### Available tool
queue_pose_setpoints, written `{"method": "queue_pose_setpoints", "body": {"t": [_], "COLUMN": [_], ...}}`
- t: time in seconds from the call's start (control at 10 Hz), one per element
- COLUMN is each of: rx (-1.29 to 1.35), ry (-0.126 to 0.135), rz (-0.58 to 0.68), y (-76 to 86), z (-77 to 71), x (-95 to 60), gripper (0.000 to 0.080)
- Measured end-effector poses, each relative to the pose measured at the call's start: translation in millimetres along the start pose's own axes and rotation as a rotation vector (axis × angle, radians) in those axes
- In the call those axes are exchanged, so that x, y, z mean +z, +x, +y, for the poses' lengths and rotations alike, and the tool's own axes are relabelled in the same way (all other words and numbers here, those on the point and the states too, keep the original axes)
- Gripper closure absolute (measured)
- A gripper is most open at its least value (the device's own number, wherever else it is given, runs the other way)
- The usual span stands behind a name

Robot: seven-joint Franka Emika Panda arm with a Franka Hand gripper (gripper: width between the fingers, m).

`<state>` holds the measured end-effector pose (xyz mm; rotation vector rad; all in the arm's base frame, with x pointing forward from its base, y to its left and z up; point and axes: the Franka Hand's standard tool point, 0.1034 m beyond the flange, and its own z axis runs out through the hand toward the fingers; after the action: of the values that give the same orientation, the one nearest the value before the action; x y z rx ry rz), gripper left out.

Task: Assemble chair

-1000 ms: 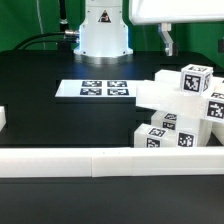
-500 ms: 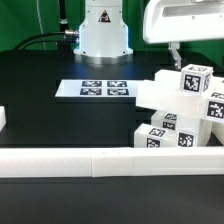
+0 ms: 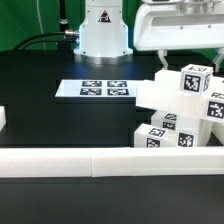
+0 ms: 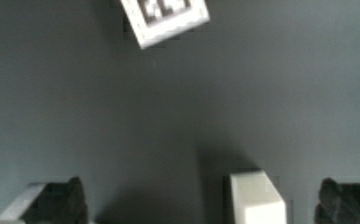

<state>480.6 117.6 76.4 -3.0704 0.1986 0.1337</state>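
Above the black table (image 3: pixel 50 85), at the exterior view's upper right, the gripper (image 4: pixel 198 208) hangs released, holding nothing, its fingers (image 4: pixel 54 203) spread over a white block. Below it, the chair parts (image 3: pixel 180 115), chunky white tagged blocks, pile against the border rail (image 3: pixel 70 159). The marker board (image 3: pixel 106 89) lies flat nearby.

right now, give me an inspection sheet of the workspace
surface: black table, matte, bare in the middle.
job's things: chair pieces piled at the exterior view's right, white blocks with black-and-white tags, resting against each other; none held.
clutter: marker board lying flat near the robot base; white border rail along the near edge.
grippers: gripper hangs above the pile, touching nothing; the wrist view shows black table and, at its top edge, a tagged block beyond the jaws, which look apart.
cables: dark cables behind the base, off the work area.
surroundings: green backdrop behind the table.
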Motion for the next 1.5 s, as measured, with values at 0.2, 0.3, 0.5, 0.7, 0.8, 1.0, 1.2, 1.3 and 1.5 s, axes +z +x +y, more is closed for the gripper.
{"method": "queue_pose_setpoints", "body": {"t": [0.2, 0.3, 0.5, 0.7, 0.8, 1.0, 1.2, 1.3, 1.5], "rx": [0.002, 0.001, 0.002, 0.005, 0.002, -0.009, -0.008, -0.008, -0.011], "ry": [-0.002, -0.005, -0.013, -0.013, -0.014, -0.025, -0.026, -0.026, -0.027], "rz": [-0.013, -0.014, -0.017, -0.017, -0.014, -0.009, -0.007, -0.008, -0.005], "y": [0.3, -0.9, -4.2, -3.5, -3.6, -10.8, -11.2, -11.3, -11.5], "z": [0.5, 1.1, -0.7, 0.5, 0.6, 2.2, 3.2, 3.4, 3.4], "x": [1.9, 7.3, 16.9, 16.8, 18.6, 35.4, 37.0, 37.4, 38.5], "gripper": [0.0151, 0.0151, 0.0151, 0.0151, 0.0151, 0.0151, 0.0151, 0.0151, 0.0151]}}
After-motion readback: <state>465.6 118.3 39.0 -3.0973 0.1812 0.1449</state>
